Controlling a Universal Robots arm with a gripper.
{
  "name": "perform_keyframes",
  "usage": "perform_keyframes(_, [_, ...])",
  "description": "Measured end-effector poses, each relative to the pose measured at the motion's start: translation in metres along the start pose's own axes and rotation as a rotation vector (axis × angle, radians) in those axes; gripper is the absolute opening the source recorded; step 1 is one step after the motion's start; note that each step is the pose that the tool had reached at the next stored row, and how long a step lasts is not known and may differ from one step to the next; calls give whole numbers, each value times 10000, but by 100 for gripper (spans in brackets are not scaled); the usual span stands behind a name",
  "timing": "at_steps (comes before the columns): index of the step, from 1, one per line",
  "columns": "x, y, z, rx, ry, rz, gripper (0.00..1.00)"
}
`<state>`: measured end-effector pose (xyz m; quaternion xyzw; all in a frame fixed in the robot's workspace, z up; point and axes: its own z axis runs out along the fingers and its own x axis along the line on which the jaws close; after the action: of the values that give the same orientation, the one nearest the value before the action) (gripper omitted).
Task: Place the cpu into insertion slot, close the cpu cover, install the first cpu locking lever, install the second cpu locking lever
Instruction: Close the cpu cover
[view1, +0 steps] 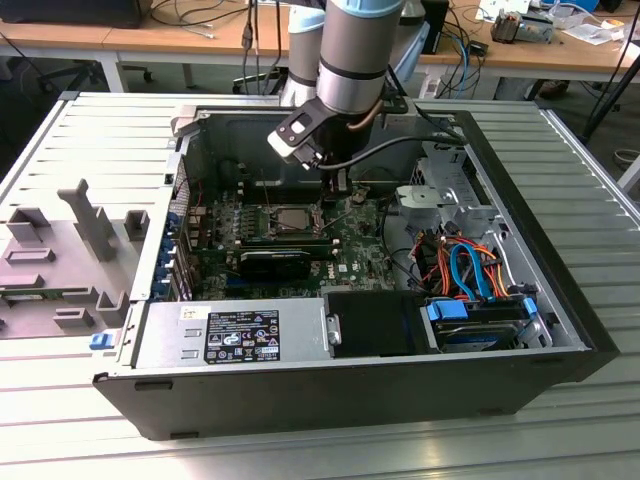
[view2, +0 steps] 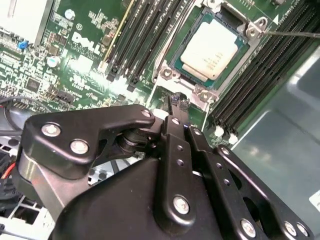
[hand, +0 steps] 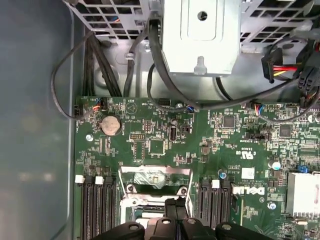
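The cpu (view2: 212, 50), a flat square chip with a silver-grey top, lies in the insertion slot (view2: 167, 75), whose silver rim and screws frame it. In the exterior view the slot (view1: 285, 222) sits mid-board, and my gripper (view1: 338, 188) hangs just to its right, inside the case. The black fingers meet at a narrow tip, so the gripper (view2: 176, 102) is shut with nothing in it, close above the slot's near edge. The cpu cover (hand: 155, 177), a thin silver frame with a cut-out, looks raised beside the slot, just beyond my gripper (hand: 176, 204). A thin lever rod (view2: 295, 34) runs past the slot's far corner.
Long black memory slots (view2: 145, 40) flank the socket on both sides. A power supply (view1: 235, 335) fills the case's front, with a drive cage (view1: 445, 195) and coloured cables (view1: 465, 265) at the exterior view's right. Grey fixtures (view1: 60, 250) lie on the table outside.
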<state>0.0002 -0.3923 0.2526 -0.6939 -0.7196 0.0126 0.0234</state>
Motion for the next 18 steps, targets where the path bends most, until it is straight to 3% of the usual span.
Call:
perform_keyframes(4, [-4, 124, -53, 181, 74, -1, 11])
perform_keyframes(13, [-10, 320, -100, 458, 240, -5, 11])
perform_keyframes(18, [-16, 482, -109, 702, 296, 0, 11])
